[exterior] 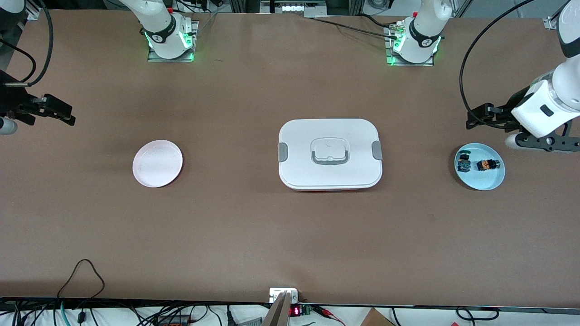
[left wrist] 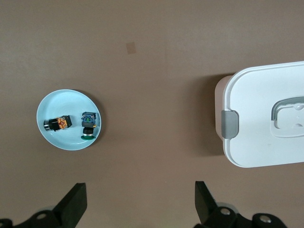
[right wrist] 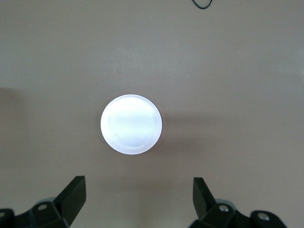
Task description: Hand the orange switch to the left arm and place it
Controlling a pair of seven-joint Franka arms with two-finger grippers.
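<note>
The orange switch [exterior: 487, 165] lies on its side in a blue plate [exterior: 495, 182] at the left arm's end of the table. A green switch [exterior: 463, 163] lies just beside it in the same plate, so the arm must pick the right one.

The left claw [exterior: 476, 119] hangs in the air near the blue plate, not yet above it. Its two fingers [left wrist: 73, 203] are spread wide and hold nothing. That makes sense, because this arm is closest to the switch and looks ready to go down and grab it.

The big white box [exterior: 330, 154] sits in the middle of the table, right between the two plates. It is in the way, so the switch likely has to be lifted up and over it, or around it.

The pink plate [exterior: 157, 163] sits bare at the right arm's end, and looks like the spot where the switch should end up. The right claw [exterior: 63, 113] waits in the air near that plate, spread wide too, holding nothing. It seems ready to take the switch once the other arm brings it close.
</note>
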